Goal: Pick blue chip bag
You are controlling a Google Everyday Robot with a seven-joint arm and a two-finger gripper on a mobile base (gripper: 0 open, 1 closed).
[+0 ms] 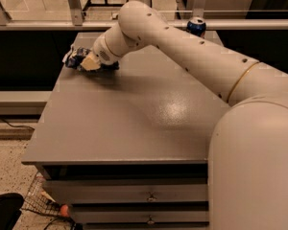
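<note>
The white arm (pixel 182 51) reaches from the lower right across the grey surface (pixel 134 119) to its far left corner, where the pincer (pixel 88 63) sits low, right at the top of the surface. The blue chip bag (pixel 75 57) lies at that same corner, close to the left edge, crumpled, dark blue with pale patches. It is pressed up against the pincer's tip on the side away from the arm. A tan part of the pincer covers the bag's near right side, and a bit of dark blue also shows just past the wrist to the right. The pincer touches the bag, but whether it is apart or clamped on the bag cannot be told from this angle, nor whether the bag rests on the surface or is raised off it. A blue can (pixel 197 26) stands upright at the far edge of the surface, well apart from the bag, its lower half hidden behind the arm. Beyond the far edge runs a metal rail (pixel 33 25) with upright posts. Under the front edge of the surface are two shallow drawers (pixel 149 195), one above the other. On the speckled floor at the lower left stands a wire basket (pixel 38 201), with a dark object beside it in the corner of the view.
</note>
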